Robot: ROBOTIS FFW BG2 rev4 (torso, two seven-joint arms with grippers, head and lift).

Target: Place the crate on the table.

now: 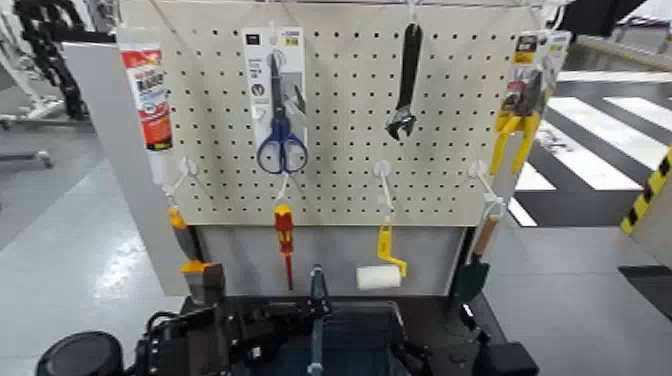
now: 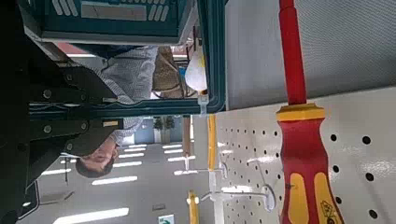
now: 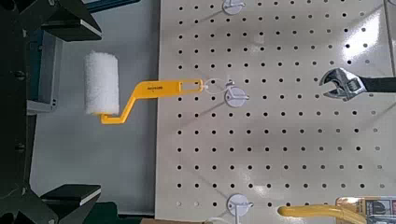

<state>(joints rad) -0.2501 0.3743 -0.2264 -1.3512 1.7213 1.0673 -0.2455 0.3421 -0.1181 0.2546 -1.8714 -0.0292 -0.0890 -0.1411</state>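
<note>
The dark blue-grey crate with its upright blue centre handle sits at the bottom edge of the head view, below the pegboard. My left gripper is at the crate's centre handle. In the left wrist view its black fingers close around the crate's handle. My right gripper is at the crate's right end, and a strip of the crate shows in the right wrist view. The black table shows beside the crate. I cannot tell whether the crate rests on it.
The beige pegboard stands close ahead with scissors, a wrench, a red screwdriver, a yellow paint roller and yellow pliers. A person shows beyond the crate in the left wrist view.
</note>
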